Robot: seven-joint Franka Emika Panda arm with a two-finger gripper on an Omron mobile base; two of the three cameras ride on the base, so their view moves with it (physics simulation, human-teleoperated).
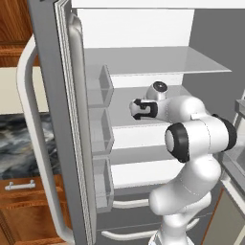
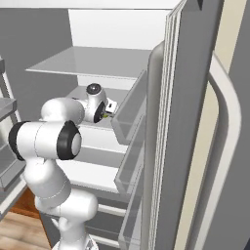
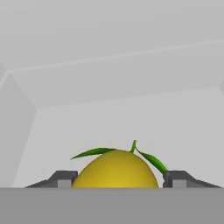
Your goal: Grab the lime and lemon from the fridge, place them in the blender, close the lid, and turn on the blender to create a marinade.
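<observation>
Slippage is risked at the lower centre of the hand view, where the lemon [image 3: 114,169] is bracketed by the gripper [image 3: 118,178], jaws apart, contact unconfirmed.

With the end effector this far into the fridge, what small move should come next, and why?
Probably finish closing the end effector on the lemon. In the hand view the yellow fruit sits centred between the two fingertips, which flank it on either side with little or no gap showing, on a white shelf of the fridge. Lifting before the grip is firm might let it roll away.
</observation>
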